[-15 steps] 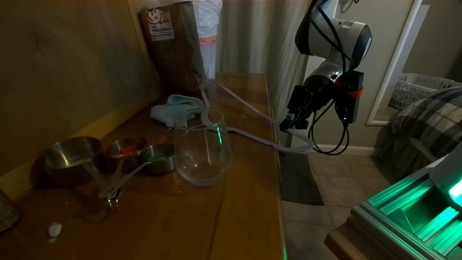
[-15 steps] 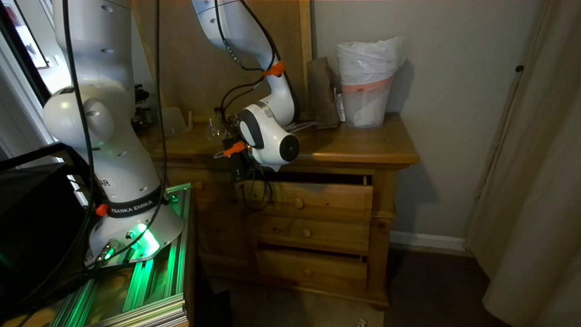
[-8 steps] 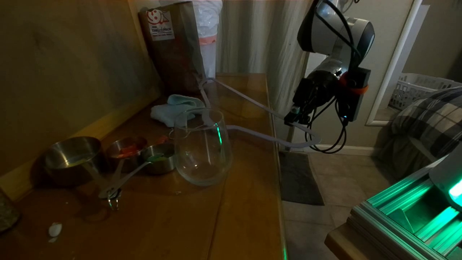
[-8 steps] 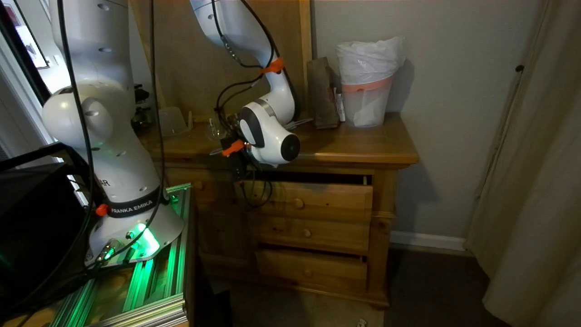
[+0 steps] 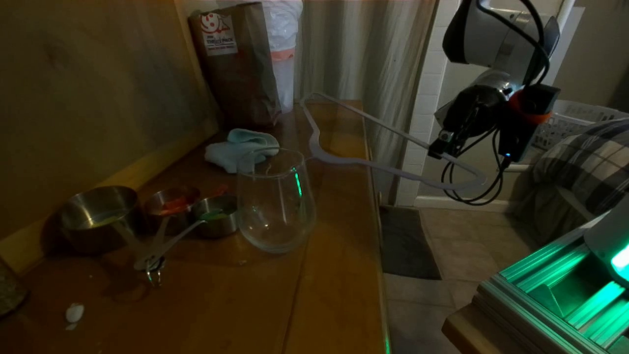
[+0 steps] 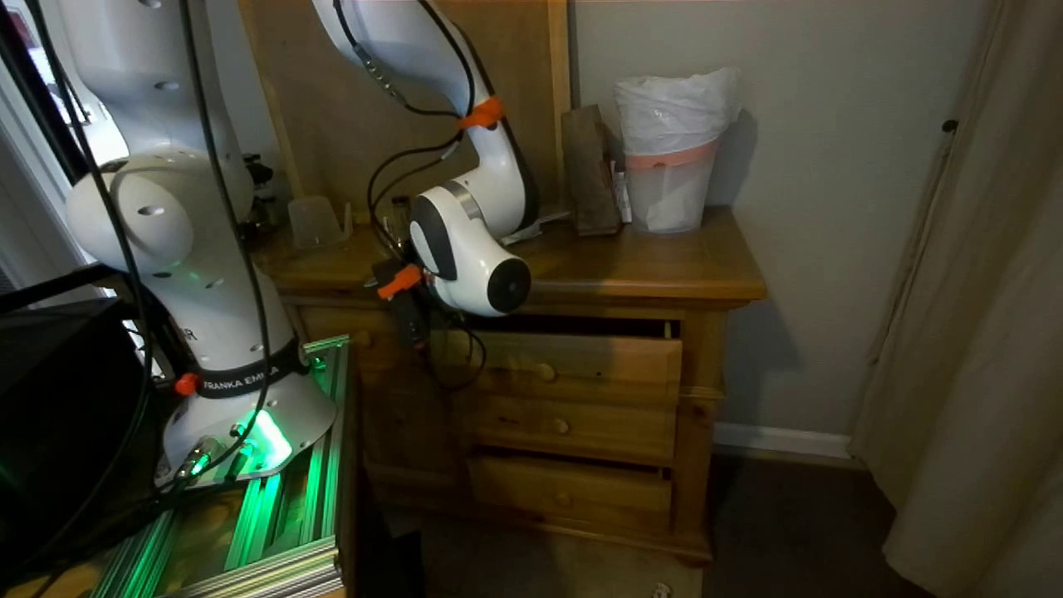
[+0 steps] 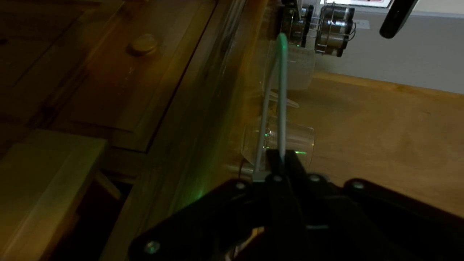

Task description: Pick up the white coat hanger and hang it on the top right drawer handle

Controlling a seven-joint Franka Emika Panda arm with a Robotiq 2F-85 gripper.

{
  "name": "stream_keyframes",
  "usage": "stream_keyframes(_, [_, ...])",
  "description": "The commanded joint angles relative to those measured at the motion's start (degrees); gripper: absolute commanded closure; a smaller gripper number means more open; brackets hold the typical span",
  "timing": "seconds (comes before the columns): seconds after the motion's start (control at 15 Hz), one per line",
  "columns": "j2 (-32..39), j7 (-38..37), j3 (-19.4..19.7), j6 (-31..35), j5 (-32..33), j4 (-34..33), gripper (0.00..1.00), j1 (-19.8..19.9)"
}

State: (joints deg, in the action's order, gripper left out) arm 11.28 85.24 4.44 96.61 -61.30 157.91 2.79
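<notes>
Across the front edge of the dresser: holding the white hanger, not yet hung

Note the gripper, clamped on one straight bar of the hanger with no gap beyond the bar's thickness. In an exterior view, see the hanger borne at that bar, with one end out past the dresser and the opposite end over its top; impossible to tell whether touching it or clear. Compare the round wooden knob on the top drawer, apparently the goal, below the dresser top and apart from the hanger.

Expect trouble chiefly from the single hold: liable to pivot in the grip on catching an edge, because pinched at only one place on a long, thin frame. Beware the glass, just beside the hanger in an exterior view, with depth hard to judge: could topple from a sideways sweep. Beware also the black cables looped below the gripper, overlapping the outer end there: might snag and pull the frame askew. Mind the second knob, shown in the wrist view: easily mistaken for the goal. On release, likely to slip off so short a knob unless seated well over it.
</notes>
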Motion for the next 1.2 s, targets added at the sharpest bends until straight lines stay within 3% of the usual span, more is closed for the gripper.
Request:
stream_keyframes(0.0, [0.07, 0.03, 0.12, -0.2, 0.22, -0.27, 0.95, 0.87])
stream_keyframes(0.4, [-0.81, -1.25, 0.61, -0.27, 0.68, -0.64, 0.99, 1.27])
stream_keyframes(0.8, [-0.02, -0.1, 5.55, -11.16, 9.58, -0.8, 0.99, 6.65])
stream_keyframes(1.13, [2.87, 1.2, 12.42, -13.29, 21.64, -0.68, 0.99, 13.61])
